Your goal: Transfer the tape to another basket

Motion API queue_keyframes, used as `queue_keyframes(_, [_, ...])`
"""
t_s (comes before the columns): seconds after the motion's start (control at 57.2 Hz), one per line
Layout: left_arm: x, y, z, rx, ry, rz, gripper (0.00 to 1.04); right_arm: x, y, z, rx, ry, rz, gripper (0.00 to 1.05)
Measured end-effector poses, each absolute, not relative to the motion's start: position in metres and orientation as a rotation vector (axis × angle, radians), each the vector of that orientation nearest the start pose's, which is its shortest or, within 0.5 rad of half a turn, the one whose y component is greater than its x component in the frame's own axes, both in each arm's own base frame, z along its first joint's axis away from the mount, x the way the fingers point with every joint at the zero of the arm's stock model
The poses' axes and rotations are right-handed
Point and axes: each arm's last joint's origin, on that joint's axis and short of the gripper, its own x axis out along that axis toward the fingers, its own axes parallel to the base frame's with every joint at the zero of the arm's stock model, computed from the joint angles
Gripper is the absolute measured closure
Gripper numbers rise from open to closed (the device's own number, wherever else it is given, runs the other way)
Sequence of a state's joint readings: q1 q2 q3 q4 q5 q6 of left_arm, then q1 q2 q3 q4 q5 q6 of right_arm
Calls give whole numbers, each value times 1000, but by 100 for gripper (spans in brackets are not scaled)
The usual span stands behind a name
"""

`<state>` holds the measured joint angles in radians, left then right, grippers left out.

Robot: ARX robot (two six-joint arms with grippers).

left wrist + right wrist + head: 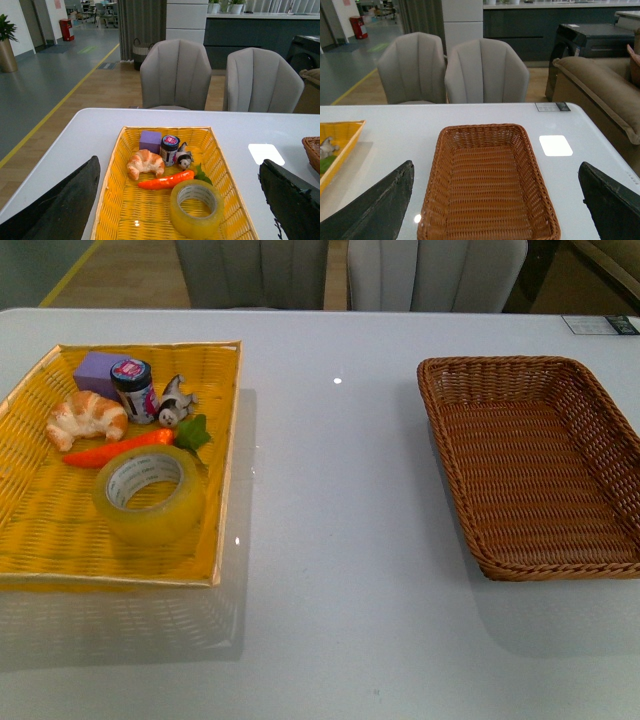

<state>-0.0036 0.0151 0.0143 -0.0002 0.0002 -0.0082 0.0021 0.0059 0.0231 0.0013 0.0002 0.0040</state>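
Room: open office/lounge, grey floor w/ yellow line [50, 112], wood strip by the table, dark counter at back, tan sofa [600, 85] on the right side. Table [330, 540] is white, glossy, shows ceiling-light glare. Two grey padded chairs [175, 75] at the far edge. Brown wicker basket [440, 430] on the right half, nothing in it. Yellow woven tray [40, 530] on the left half, well apart from the basket. Tape [150, 520] sits in the tray, lying flat, hole up, near the tray's front-right corner; white core has print, too small to read. Behind it: carrot [120, 448] just beside the roll, croissant [88, 418], purple block [95, 370], small jar [133, 390] w/ colourful label (unreadable), tiny figurine [173, 402]. Card [600, 325] at the far right table corner, text illegible. Left gripper [178, 160] is over the tray, jaws spread wide, holding nothing. Right gripper [495, 163] is over the basket, jaws likewise wide apart.
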Motion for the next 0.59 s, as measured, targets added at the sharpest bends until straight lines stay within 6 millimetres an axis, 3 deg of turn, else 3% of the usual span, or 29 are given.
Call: queue_keyframes(0.594, [98,0,167,-8,1,-4,9,97,0,171,4,-18,2,9])
